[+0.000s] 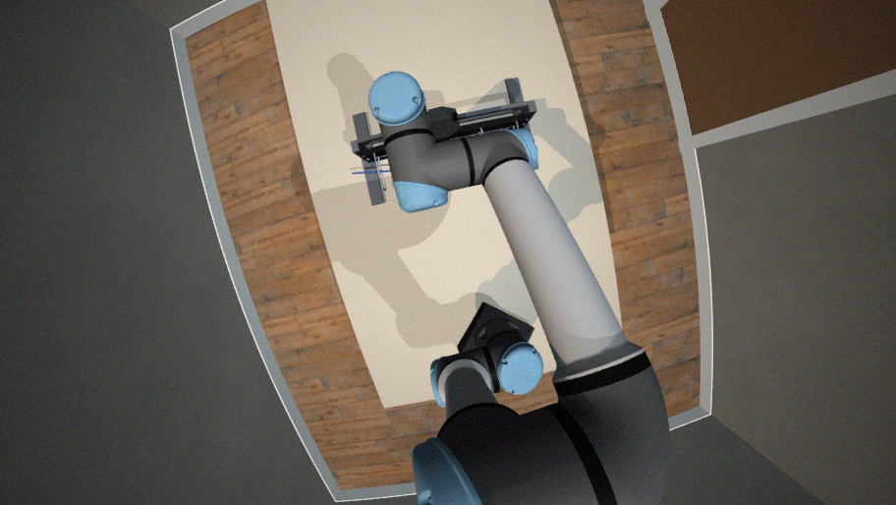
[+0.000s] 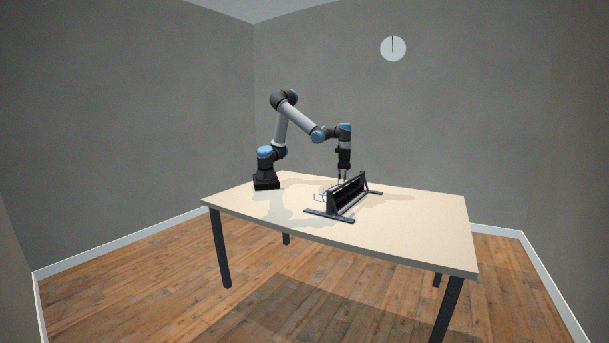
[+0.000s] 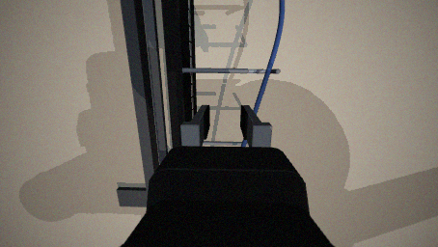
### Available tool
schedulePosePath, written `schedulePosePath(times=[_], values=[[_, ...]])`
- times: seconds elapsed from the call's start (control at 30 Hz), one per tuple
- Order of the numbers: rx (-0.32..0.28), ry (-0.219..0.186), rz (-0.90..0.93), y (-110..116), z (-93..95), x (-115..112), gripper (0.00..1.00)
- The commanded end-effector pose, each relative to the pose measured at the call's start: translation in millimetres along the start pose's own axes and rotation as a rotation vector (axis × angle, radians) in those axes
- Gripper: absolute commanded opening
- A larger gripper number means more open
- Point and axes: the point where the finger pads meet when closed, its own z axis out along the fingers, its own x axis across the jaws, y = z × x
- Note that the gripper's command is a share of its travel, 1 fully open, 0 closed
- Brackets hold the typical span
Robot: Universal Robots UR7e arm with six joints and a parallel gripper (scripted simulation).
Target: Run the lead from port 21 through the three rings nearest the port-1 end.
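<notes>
Nearest the wrist camera, the gripper stood with its fingers parted and nothing between them; the blue lead passed just beside the right finger, outside the gap. Beyond, the lead crossed a grey ring bar of the cable manager and curved on alongside the rack (which rings it lay in could not be told). The release step looked done; next, a straight lift clear of the rack.

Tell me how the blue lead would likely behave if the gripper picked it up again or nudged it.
Probably floppy: the blue lead runs in a long curve rather than straight. It looks thin and light, so a nudge from the open gripper would likely shift it easily. Draped across a ring bar, it might slide along or off it.
</notes>
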Motion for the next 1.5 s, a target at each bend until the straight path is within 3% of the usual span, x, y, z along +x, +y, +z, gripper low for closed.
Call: schedulePosePath(times=[0.0, 0.5, 0.53, 1.47], values=[[0.000, -0.002, 0.000, 0, -13.4, 0, 0.67], [0.000, -0.002, 0.000, 0, -26.0, 0, 0.67], [0.000, -0.002, 0.000, 0, -26.0, 0, 0.00], [0.000, -0.002, 0.000, 0, -26.0, 0, 0.00]])
